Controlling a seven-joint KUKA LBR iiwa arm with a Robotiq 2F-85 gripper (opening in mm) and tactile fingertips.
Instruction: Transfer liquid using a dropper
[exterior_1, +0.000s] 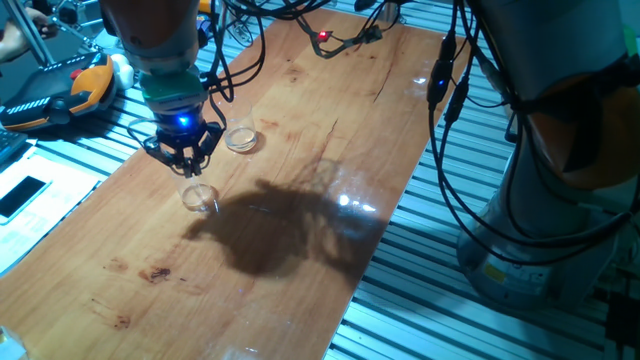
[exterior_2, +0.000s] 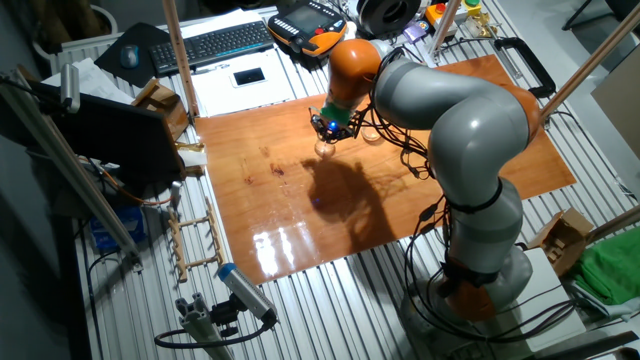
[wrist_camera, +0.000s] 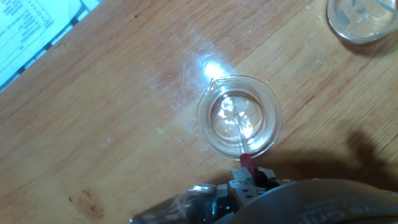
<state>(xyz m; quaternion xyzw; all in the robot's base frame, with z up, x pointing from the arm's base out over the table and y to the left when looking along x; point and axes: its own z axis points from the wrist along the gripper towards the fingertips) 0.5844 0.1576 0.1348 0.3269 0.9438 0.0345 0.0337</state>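
a: step in hand?
b: filling or emptying. tool (wrist_camera: 249, 180) clamped on dropper (wrist_camera: 242, 146), tip down inside near cup (wrist_camera: 239, 116).
a: next?
b: probably open, then close again, still over near cup.

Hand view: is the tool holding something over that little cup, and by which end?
Yes: the dropper, gripped at its purple-pink end by the tool; its clear tip reaches down into the small cup.

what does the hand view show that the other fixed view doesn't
Only the hand view shows the dropper, its clear stem reaching into the small clear cup and its purple-pink end held at the gripper. Only the other fixed view shows the whole arm, the keyboard and the table's edges. Both show the cup, a second clear dish and the wooden tabletop.
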